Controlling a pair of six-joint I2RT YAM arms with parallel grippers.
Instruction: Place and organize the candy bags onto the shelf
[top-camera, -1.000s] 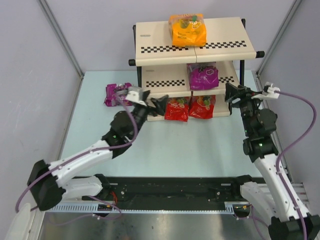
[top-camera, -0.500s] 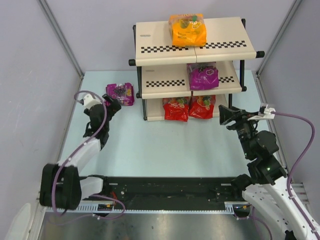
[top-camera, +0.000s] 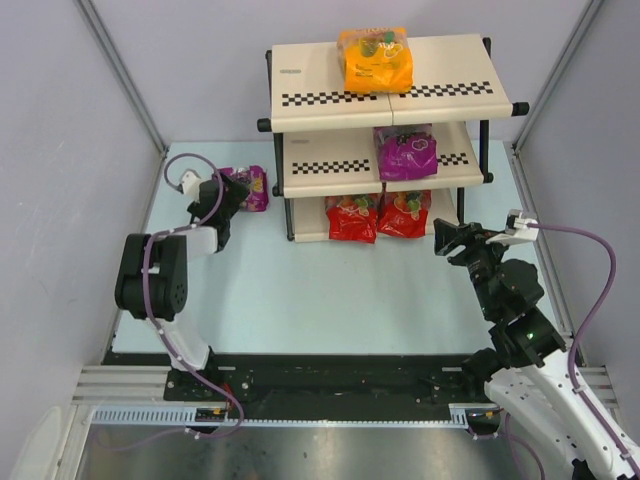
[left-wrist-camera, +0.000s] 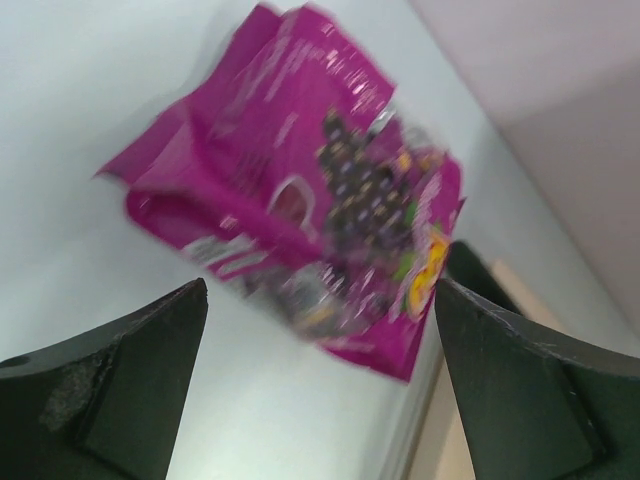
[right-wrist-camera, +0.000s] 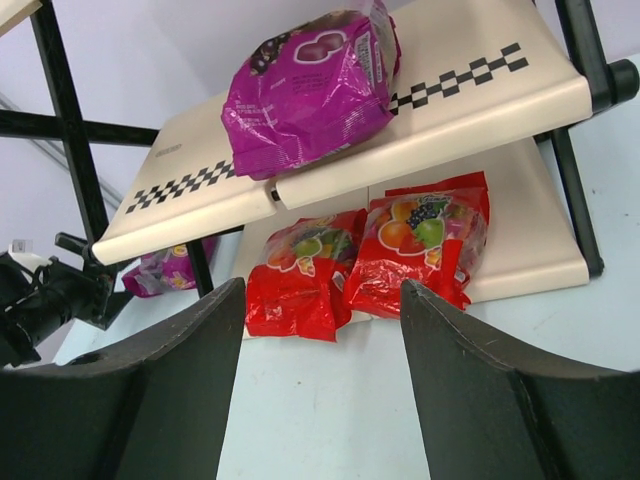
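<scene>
Left pincer (left-wrist-camera: 320, 290) has swung from the shelf (top-camera: 320, 165) and now gapes wide, empty, over the last purple bag (left-wrist-camera: 300, 200) on the desk (top-camera: 330, 290); right pincer (right-wrist-camera: 322, 295) stands back, part-open, empty.

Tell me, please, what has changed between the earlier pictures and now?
The left gripper swung from the front of the shelf leftward to the purple bag on the table, open and holding nothing. The right gripper drew back from the shelf's right side. No bag moved.
</scene>
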